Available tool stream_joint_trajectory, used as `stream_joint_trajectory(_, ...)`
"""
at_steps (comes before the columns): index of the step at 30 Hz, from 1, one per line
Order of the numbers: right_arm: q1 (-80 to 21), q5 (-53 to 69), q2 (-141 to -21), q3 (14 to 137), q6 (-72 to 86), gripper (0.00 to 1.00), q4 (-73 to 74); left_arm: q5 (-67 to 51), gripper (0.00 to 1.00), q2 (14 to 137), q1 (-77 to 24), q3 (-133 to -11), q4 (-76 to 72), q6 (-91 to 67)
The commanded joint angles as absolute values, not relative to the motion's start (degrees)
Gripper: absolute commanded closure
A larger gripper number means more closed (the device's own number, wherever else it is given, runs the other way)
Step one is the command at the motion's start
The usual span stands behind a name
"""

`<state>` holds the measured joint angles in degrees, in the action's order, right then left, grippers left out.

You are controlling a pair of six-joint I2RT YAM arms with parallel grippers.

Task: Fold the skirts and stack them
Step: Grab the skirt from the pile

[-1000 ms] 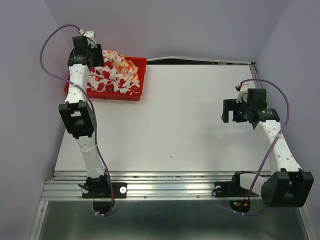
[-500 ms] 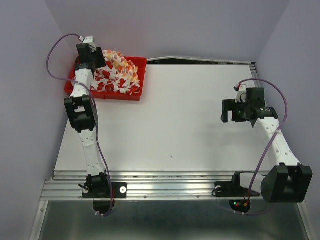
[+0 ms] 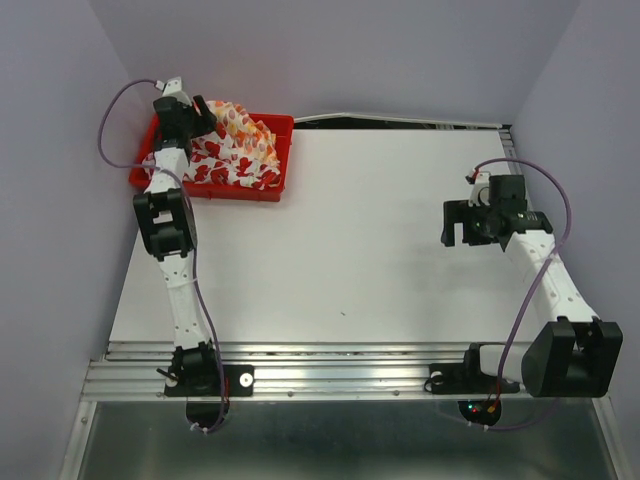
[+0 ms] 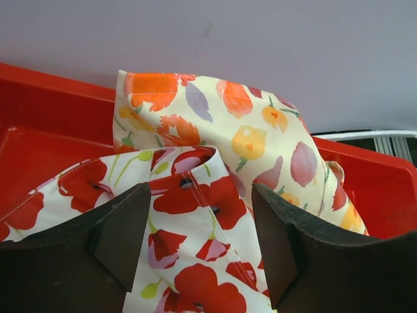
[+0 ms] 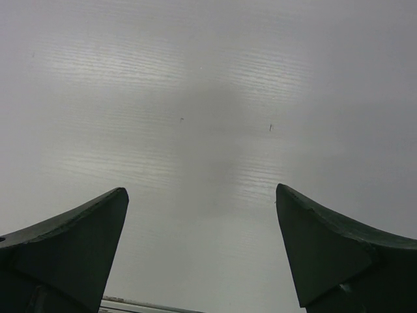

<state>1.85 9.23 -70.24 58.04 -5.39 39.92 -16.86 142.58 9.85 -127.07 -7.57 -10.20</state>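
- My left claw point(image 4: 201, 192) stands wide, straddling the white red-flowered cloth skirt point(image 4: 195, 287) in the red plastic tray point(image 4: 39, 111).
- The cream orange-marked skirt point(image 4: 247, 124) bunches just beyond.
- My right claw point(image 5: 202, 195) gapes above the bench point(image 5: 208, 98).

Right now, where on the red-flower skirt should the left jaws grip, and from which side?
Grip the red-flower skirt by its raised, stitched fold, coming straight on from where the left jaws stand, open, one either side of it. That ridge stands proud of the tray, so it should pinch easily; stopping short spares the cream skirt behind.
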Motion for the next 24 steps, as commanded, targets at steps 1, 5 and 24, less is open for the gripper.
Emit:
stream_joint_trajectory(1, 1.67, 8.09, -71.01, 58.8, -6.15, 0.0, 39.64, -19.6, 0.25, 144.75, 10.11, -130.34, -13.0, -12.74)
stream_joint_trajectory(5, 1.67, 7.74, -72.16, 59.59, -6.24, 0.0, 40.08, -19.69, 0.25, 147.3, 10.11, -131.39, -14.06, -13.97)
stream_joint_trajectory(24, 1.67, 9.67, -70.67, 61.08, -5.98, 0.0, 40.34, -28.39, 1.0, 132.99, 15.12, -122.69, -17.49, -22.15)
